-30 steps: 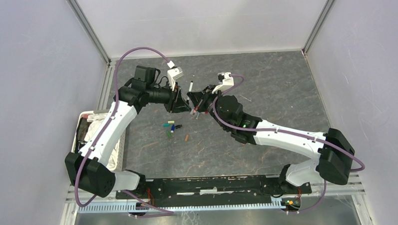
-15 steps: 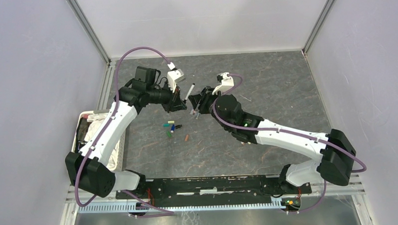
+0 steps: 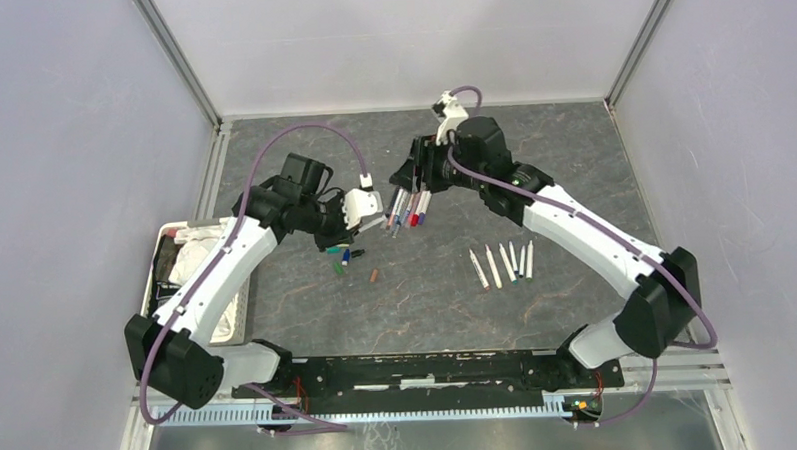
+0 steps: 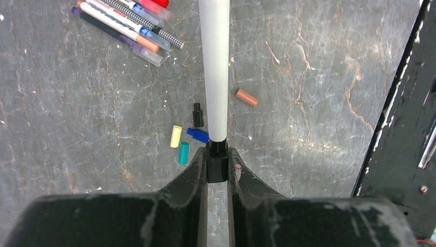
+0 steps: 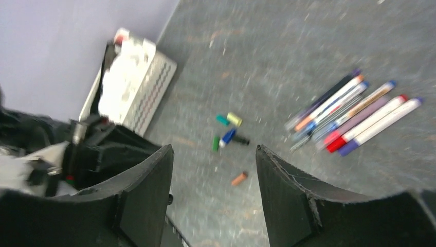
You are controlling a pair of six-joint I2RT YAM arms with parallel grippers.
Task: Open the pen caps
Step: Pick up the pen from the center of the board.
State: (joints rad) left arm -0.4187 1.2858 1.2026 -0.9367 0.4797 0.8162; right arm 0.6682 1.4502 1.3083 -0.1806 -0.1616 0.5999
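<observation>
My left gripper is shut on the black end of a white pen, whose barrel points right over the table. It hangs beside the loose pen caps: yellow, teal, blue, black and brown. My right gripper stands open and empty, raised near the back of the table. Several capped pens lie side by side below it. The same pens and the pen caps show blurred in the right wrist view.
A row of several white pens lies right of centre. A white tray with cloth stands at the left edge. Grey walls close in the table on three sides.
My right gripper has opened and drawn back away from the left one. The left gripper has swung down toward the loose caps with the white pen in it.
</observation>
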